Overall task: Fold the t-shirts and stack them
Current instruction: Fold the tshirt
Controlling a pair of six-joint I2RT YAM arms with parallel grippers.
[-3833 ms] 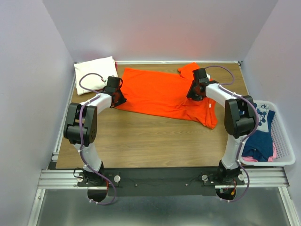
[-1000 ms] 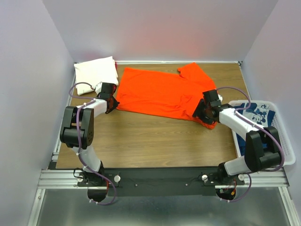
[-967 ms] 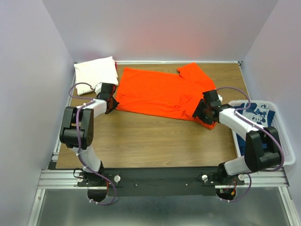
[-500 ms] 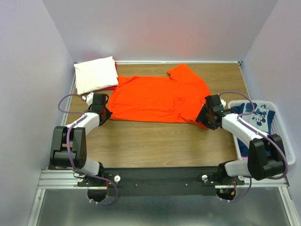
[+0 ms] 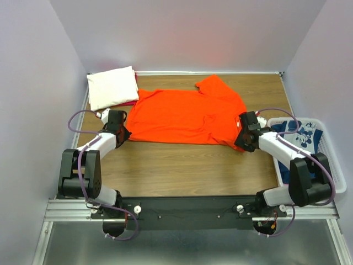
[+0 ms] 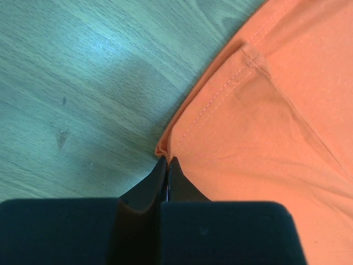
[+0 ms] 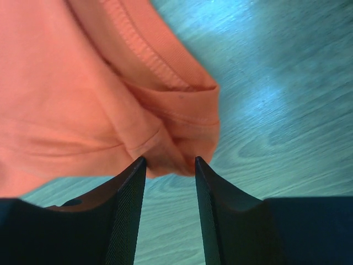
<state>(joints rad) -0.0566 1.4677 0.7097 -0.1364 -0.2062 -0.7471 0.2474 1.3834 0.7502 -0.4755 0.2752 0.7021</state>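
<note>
- Orange t-shirt [image 5: 185, 113]: spread across the far half of the table [image 5: 182, 165]. A folded cream t-shirt [image 5: 112, 87] lies at the far left corner.
- Left gripper [image 6: 167, 163]: jaws shut, pinching the orange shirt's near-left hem corner.
- Right gripper [image 7: 170, 161]: jaws part-open, straddling the bunched near-right edge without clamping it.
- Step in hand: you are securing both near corners for the first fold. Next, you likely close the right jaws.

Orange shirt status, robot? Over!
Left pincer shut on orange shirt corner. Right pincer open, straddling its opposite edge. Shirt spread mostly flat. Folded cream shirt beside it.
</note>
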